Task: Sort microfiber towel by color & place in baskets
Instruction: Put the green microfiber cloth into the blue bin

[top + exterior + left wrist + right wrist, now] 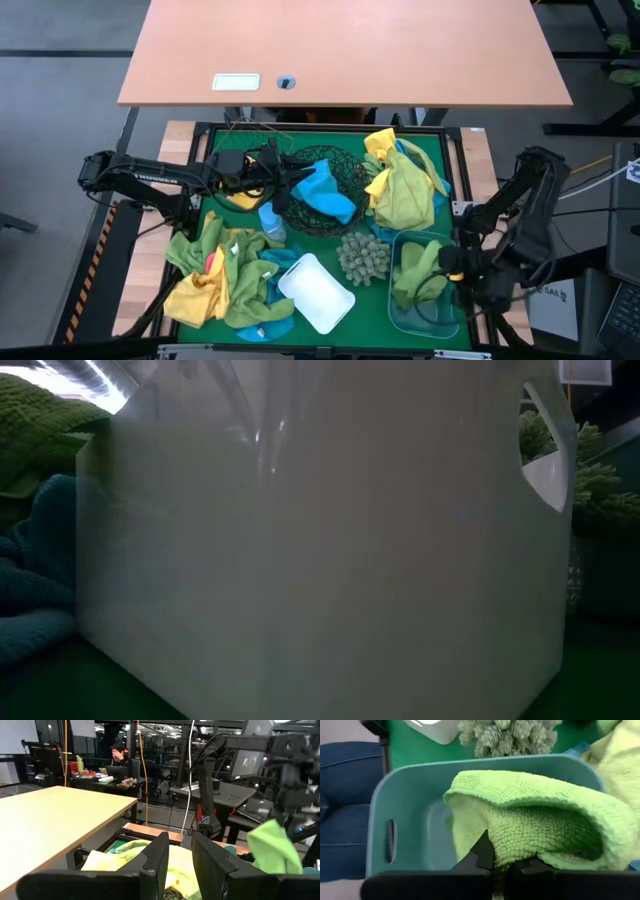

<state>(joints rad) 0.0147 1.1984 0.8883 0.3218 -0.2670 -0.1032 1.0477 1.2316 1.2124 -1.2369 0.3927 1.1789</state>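
**A:** Right gripper (502, 865) pinches a lime towel (545, 820) over the blue tub (410, 815), fingers pressed together on the cloth. Most of the towel already sags inside. What worries you?

**B:** The far fold hangs over the tub, clear of the far rim. If the gripper lets go too high, I'd guess that edge slides out onto the counter (375, 300), or catches the spiky ball (363, 257) just beside the tub.

**A:** And the left gripper (177, 865)?

**B:** It hangs by the black mesh bowl (345, 165), where a blue towel (325, 190) lies. Its fingers stand slightly apart, holding nothing that I can see. Yellow cloth lies right beneath it, so a careless reach could drag a mixed clump from the pile (225, 275).
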